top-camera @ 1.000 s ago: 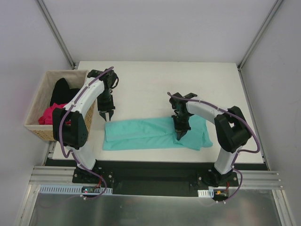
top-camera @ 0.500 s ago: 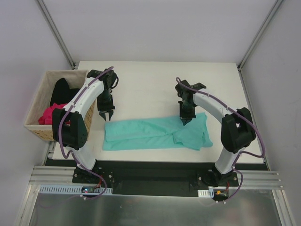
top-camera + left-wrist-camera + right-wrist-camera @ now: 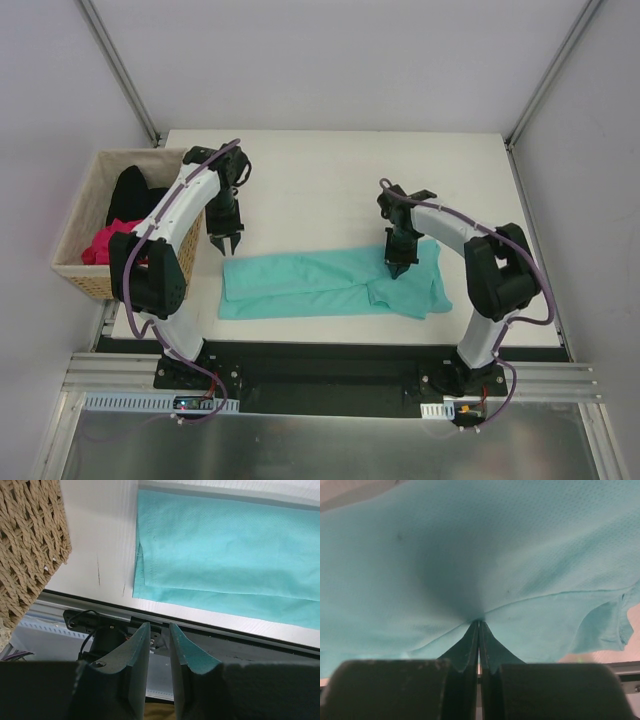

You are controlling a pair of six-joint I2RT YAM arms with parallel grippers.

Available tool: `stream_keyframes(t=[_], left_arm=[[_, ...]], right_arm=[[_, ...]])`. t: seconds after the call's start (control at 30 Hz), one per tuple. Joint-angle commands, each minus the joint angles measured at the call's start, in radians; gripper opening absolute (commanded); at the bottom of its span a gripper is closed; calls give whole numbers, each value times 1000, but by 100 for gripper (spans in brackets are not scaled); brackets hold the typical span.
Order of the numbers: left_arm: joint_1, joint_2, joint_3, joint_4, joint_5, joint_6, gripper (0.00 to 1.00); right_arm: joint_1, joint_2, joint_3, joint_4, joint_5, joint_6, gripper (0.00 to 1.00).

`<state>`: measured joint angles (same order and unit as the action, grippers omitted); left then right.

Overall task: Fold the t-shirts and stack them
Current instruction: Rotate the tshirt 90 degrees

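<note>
A teal t-shirt (image 3: 320, 282) lies part-folded as a long strip near the table's front edge, also filling the right wrist view (image 3: 470, 545). My right gripper (image 3: 397, 266) (image 3: 479, 622) is shut, its tips holding the cloth of the shirt's right part, where a layer's edge runs past them. A thin pinch of cloth is caught between the jaws. My left gripper (image 3: 224, 243) (image 3: 155, 625) hovers just beyond the shirt's far left corner, jaws a narrow gap apart and empty. A magenta t-shirt (image 3: 105, 243) and a black t-shirt (image 3: 135, 195) lie in the basket.
The woven wicker basket (image 3: 75, 268) stands off the table's left edge, close to my left arm; its wall (image 3: 30, 545) shows in the left wrist view. White table (image 3: 330, 180) stretches behind the shirt. A metal rail runs along the front edge.
My right gripper moved from the shirt's near side toward its far edge, then came down a little with the cloth. The shirt's outline barely changed. My left arm stayed still.
</note>
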<state>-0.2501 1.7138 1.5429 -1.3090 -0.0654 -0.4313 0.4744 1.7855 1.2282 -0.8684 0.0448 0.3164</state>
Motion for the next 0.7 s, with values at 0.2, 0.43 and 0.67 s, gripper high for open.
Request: stream_keyframes(t=[0.2,0.43,0.67], left_arm=[[-12,-8,51,-64,-37,17,22],[-8,26,103,-79,-51,29,22],[11,85,170,-91,-48,48,22]], right_arm=[[-83,68,-35,71,0,55,1],[-152,127,57,43,24,13,1],[-184,274,313,-37,26,-63,1]])
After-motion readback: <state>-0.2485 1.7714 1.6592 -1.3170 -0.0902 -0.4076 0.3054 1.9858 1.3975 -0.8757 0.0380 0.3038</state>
